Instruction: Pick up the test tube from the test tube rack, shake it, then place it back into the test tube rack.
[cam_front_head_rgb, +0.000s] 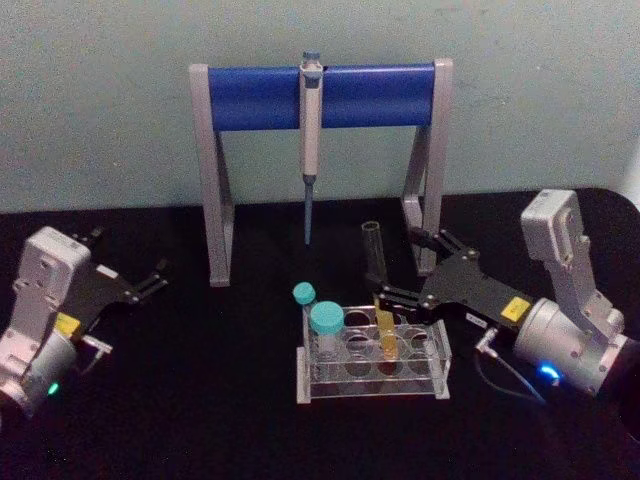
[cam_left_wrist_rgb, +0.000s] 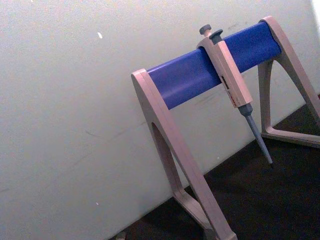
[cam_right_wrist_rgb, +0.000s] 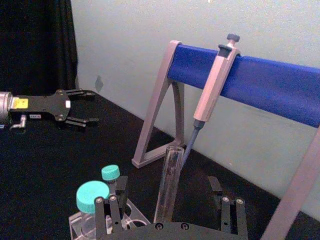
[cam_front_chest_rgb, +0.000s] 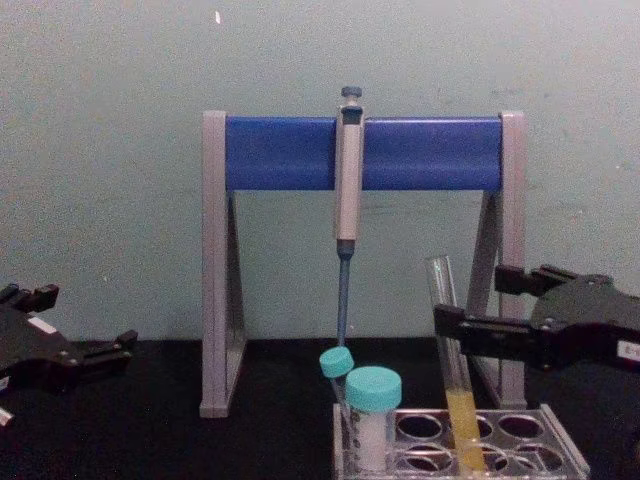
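Chest view, 1 test tube (cam_front_chest_rgb: 452, 350): likely light, slick, fragile glass, leaning in the test tube rack (cam_front_chest_rgb: 575, 455), best gripped mid-height, where right gripper (cam_front_chest_rgb: 472, 298) straddles it unclenched; left gripper (cam_front_chest_rgb: 90, 318) spread, well left of that rack.

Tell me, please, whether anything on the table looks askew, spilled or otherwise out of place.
The test tube leans in the test tube rack, its top tipped to the robot's left, between the open fingers of the right gripper. No spill is visible. The left gripper sits parked, open, at far left.
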